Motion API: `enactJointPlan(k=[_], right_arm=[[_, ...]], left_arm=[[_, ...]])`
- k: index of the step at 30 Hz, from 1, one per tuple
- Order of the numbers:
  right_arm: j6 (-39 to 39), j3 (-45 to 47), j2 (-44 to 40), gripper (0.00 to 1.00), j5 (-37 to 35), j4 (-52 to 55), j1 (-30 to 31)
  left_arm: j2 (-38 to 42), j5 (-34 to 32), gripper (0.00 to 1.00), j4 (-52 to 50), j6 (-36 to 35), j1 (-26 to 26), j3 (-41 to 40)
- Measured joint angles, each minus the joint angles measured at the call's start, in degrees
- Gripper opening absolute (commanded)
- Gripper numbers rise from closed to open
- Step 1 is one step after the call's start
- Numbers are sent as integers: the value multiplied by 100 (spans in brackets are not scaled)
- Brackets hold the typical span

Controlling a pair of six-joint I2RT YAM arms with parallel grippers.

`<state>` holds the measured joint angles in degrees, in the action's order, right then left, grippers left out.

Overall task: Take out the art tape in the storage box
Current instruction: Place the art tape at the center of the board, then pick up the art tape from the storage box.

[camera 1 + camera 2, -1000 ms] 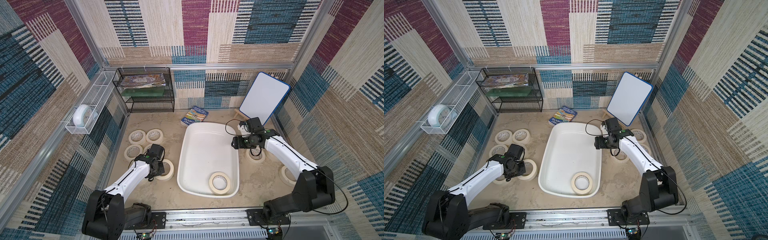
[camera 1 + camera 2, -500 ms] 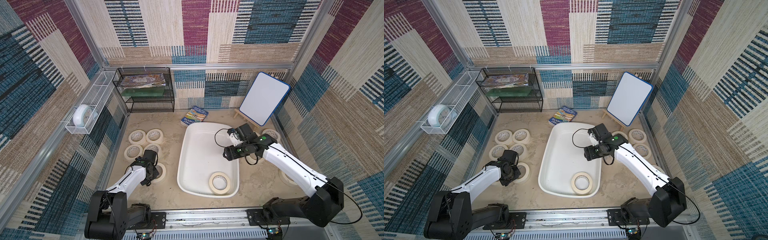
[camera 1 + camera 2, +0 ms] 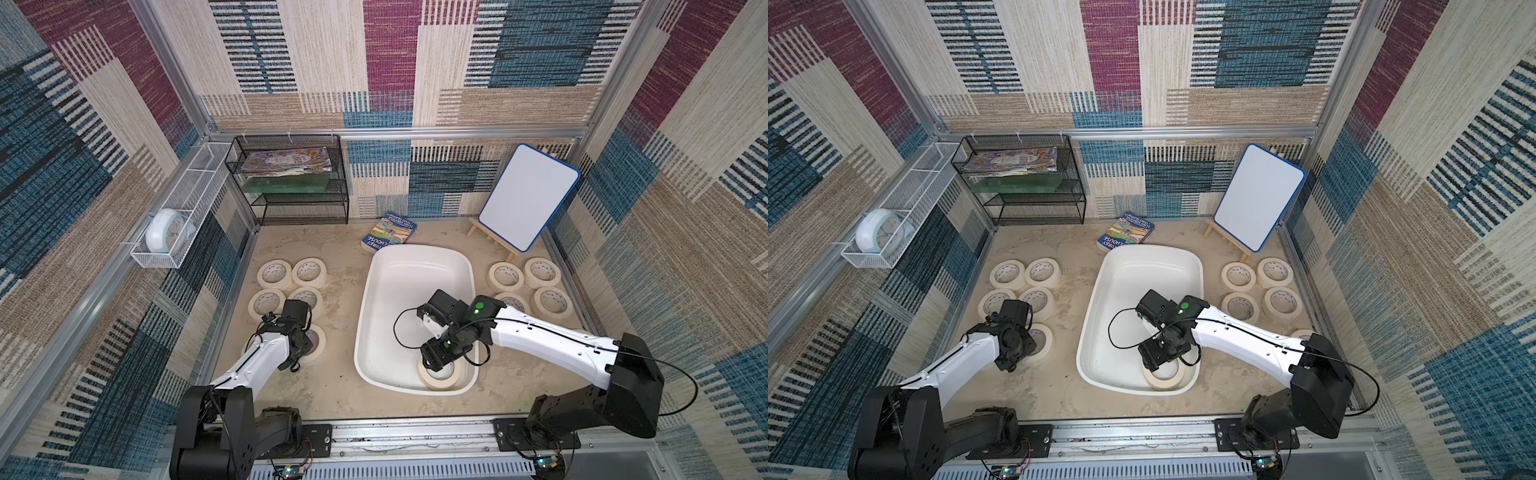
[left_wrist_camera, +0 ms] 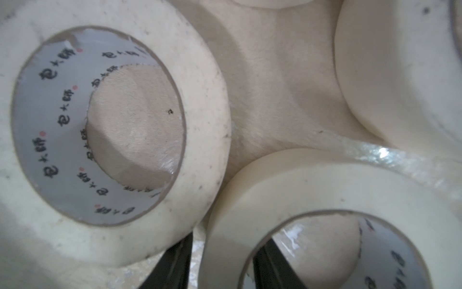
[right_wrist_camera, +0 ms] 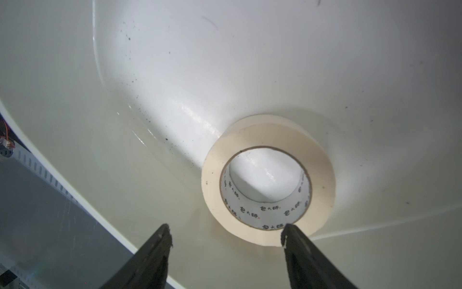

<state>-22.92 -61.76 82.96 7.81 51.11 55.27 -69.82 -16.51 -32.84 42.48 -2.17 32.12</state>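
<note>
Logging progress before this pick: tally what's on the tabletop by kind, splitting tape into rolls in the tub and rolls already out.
Tape rolls in the storage box: 1
Tape rolls out on the table: 11, one mostly hidden behind the right arm
Storage box: 1
Book: 1
Whiteboard: 1
Black mesh rack: 1
Total: 16

The tape roll (image 5: 212,185) is cream, its core (image 5: 270,212) white with small dark print. The storage box (image 3: 415,270) is white. The rack (image 3: 303,208) is black mesh, the whiteboard (image 3: 528,197) blue-edged. The walls (image 3: 386,45) show a woven patchwork of maroon, blue and beige stripes.
</note>
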Motion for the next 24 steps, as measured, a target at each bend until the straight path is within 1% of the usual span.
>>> enactJointPlan(k=[4, 6, 7, 9, 10, 15, 18, 21, 24], right_arm=[[-243, 42, 339, 74, 85, -127, 247], [-319, 55, 509, 72, 129, -240, 317], [-356, 72, 592, 70, 149, -315, 334], [-428, 76, 726, 68, 192, -411, 356], [-452, 37, 811, 67, 199, -457, 352], [-514, -133, 1259, 67, 208, -730, 348], [-605, -50, 1392, 65, 170, -861, 350], [-726, 55, 1488, 62, 122, -1034, 352], [-809, 111, 1519, 55, 28, -1154, 352]], left_arm=[[116, -9, 64, 81, -96, 0, -24], [201, -7, 70, 96, -125, 0, -26], [271, 0, 75, 96, -160, 0, -26], [479, 9, 79, 96, -208, -2, -28], [605, 9, 85, 101, -221, -2, -37], [1209, 170, 100, 92, -428, -11, -31], [1550, 330, 99, 96, -638, -39, 120], [1775, 446, 99, 17, -885, -101, 468], [1941, 444, 99, -81, -1110, -184, 791]])
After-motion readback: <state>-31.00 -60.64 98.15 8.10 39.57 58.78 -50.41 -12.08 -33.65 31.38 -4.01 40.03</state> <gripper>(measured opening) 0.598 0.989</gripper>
